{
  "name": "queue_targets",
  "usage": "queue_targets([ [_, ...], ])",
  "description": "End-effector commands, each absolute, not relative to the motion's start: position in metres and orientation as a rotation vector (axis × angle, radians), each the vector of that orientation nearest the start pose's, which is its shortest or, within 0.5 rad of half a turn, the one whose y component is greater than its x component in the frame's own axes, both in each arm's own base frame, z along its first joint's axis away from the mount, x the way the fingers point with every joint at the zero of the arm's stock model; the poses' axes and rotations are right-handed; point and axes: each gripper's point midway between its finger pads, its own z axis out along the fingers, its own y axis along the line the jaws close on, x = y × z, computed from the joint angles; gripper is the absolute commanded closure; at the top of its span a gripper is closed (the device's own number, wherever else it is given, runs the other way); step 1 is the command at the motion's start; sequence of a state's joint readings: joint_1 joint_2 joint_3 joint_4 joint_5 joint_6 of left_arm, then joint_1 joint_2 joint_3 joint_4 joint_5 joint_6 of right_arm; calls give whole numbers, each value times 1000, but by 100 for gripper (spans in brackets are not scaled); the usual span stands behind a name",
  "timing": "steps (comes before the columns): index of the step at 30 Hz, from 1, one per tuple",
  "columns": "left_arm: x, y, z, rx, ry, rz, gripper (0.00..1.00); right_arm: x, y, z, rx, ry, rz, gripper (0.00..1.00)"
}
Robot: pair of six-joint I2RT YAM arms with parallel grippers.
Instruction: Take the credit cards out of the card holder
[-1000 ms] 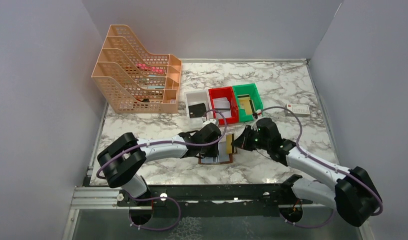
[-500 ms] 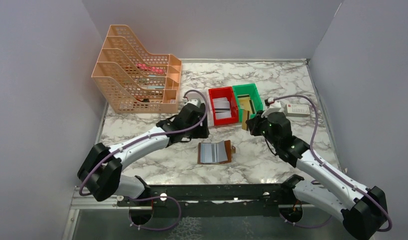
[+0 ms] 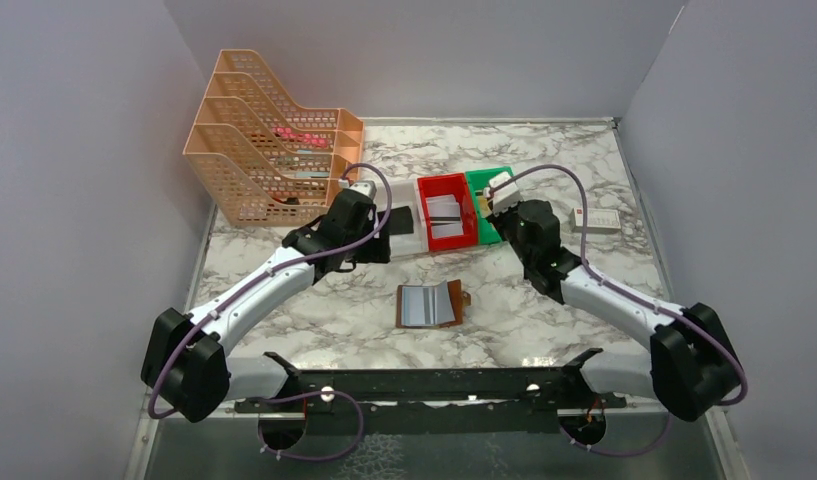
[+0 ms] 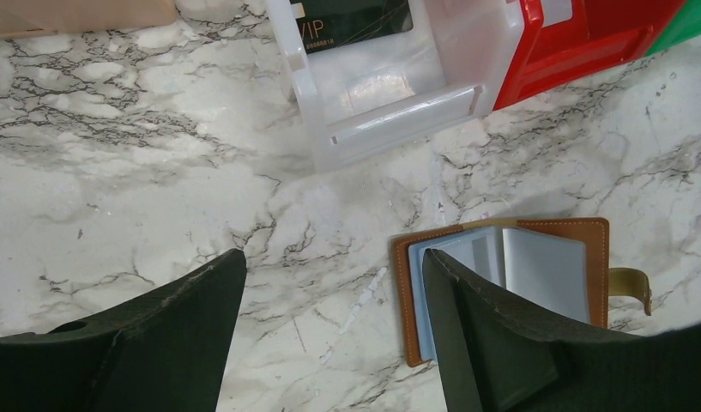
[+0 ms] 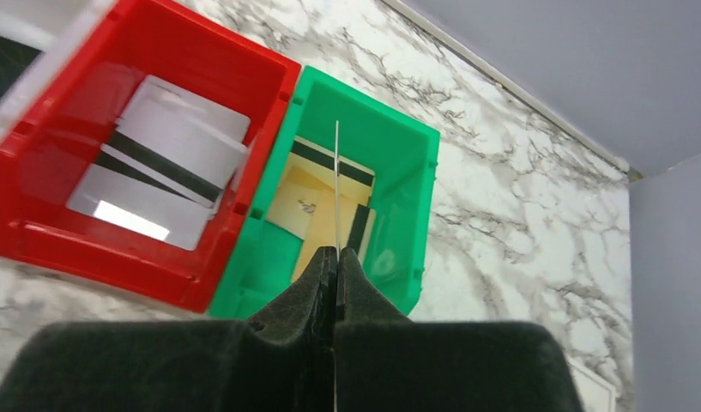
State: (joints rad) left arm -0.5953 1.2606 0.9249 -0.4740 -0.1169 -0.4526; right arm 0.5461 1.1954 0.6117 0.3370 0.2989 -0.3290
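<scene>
The marble-patterned desk (image 3: 574, 160) carries the main danger at its far side, over the green bin (image 5: 415, 150). The right gripper (image 5: 336, 251) is pressed together on the lower edge of one credit card (image 5: 336, 172), held upright and edge-on, so its colour cannot be told. If it is let go from there, it could strike the bin's rim, stand on edge against a wall, or skip out towards the red bin (image 5: 98, 249) just beside it.

The left gripper (image 4: 331, 257) is spread wide and holds nothing, hovering between the white bin (image 4: 389, 103) and the card holder (image 4: 535, 266). The holder lies open and unpinned, midway along the desk and nearer its near edge. A wide finger coming down could shove it or fold it shut. Whether its sleeves hold more cards I cannot tell.

Plain grey walls (image 3: 434, 50) close in the desk on three sides, and an orange file rack (image 3: 274, 150) fills the far left corner.
</scene>
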Motion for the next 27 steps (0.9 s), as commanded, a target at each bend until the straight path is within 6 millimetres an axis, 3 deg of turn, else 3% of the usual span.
queue_targets([
  [1,274,-176,134,176,2414,-310,21,395,143,200,-727,1577,-177,97],
  [6,272,-168,140,198,2380,-277,18,413,144,196,-865,1555,-113,99],
  [12,271,-161,132,213,2390,-232,17,423,160,170,-1060,1537,-88,99],
  [18,269,-150,129,227,2378,-176,17,444,144,148,-1125,1584,-225,99],
  [27,264,-144,123,231,2383,-158,17,457,136,125,-1284,1598,-232,97],
])
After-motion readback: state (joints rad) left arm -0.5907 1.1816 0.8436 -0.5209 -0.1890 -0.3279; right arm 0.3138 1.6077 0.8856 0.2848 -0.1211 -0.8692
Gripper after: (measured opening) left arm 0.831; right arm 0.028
